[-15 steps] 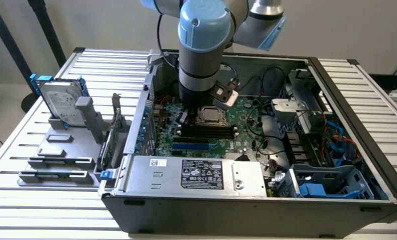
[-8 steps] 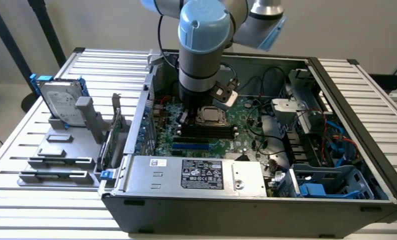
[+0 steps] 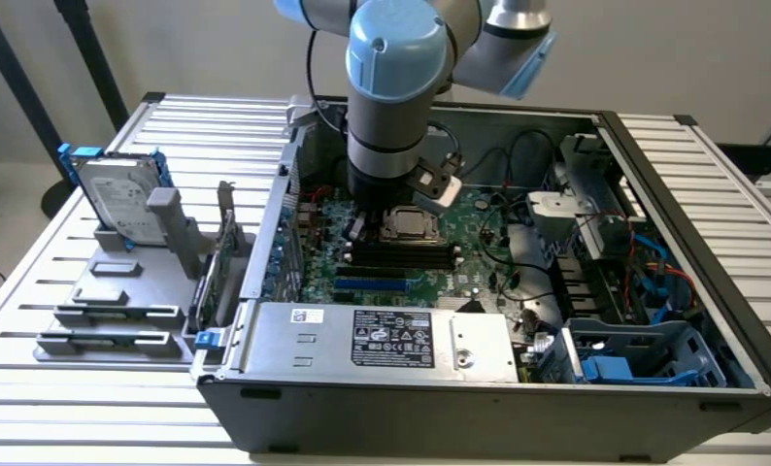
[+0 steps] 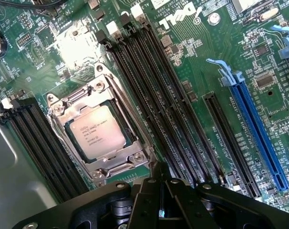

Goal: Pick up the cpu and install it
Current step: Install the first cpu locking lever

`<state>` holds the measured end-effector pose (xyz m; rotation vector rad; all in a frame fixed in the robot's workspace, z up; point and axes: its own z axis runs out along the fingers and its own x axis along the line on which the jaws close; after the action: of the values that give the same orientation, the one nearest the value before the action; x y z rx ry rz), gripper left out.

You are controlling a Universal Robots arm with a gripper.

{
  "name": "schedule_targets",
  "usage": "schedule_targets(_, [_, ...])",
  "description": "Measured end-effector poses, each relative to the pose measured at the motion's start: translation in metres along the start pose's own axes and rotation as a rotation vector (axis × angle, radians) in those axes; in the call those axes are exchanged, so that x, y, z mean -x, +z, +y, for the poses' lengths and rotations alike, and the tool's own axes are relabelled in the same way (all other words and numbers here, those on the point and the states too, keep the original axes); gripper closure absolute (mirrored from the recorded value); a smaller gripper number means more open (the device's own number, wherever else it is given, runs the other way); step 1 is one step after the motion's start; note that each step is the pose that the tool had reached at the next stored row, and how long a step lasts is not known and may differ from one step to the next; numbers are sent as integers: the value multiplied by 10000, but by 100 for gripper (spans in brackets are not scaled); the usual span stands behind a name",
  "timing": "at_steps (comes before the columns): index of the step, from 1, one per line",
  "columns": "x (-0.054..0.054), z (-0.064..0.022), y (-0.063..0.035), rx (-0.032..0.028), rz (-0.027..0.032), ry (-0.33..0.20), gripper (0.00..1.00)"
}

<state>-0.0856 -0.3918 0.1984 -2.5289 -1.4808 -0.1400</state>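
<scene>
My hand [image 4: 159, 202] hovers closed and empty over the green motherboard [image 4: 197, 71] inside the open grey computer case [image 3: 489, 398]. The small square silver-grey cpu [image 4: 97, 132] sits flat in its metal socket frame [image 4: 101, 129], seemingly already seated, beside 4 black memory slots [image 4: 154, 109].

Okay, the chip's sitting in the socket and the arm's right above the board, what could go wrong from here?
1. The shut gripper hangs close over the motherboard; a slip downward might strike the black memory slots beside it.
2. The cpu lies in its socket frame; whether it is fully seated cannot be told, so pressing might harm it.
3. Loose cables near the arm might snag.
</scene>
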Motion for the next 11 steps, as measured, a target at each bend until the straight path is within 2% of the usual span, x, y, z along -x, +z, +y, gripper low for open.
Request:
schedule_targets(5, [-94, -56, -114, 3, -2, 0, 89])
schedule_targets(11, [-278, -159, -101, -12, -26, -99, 89])
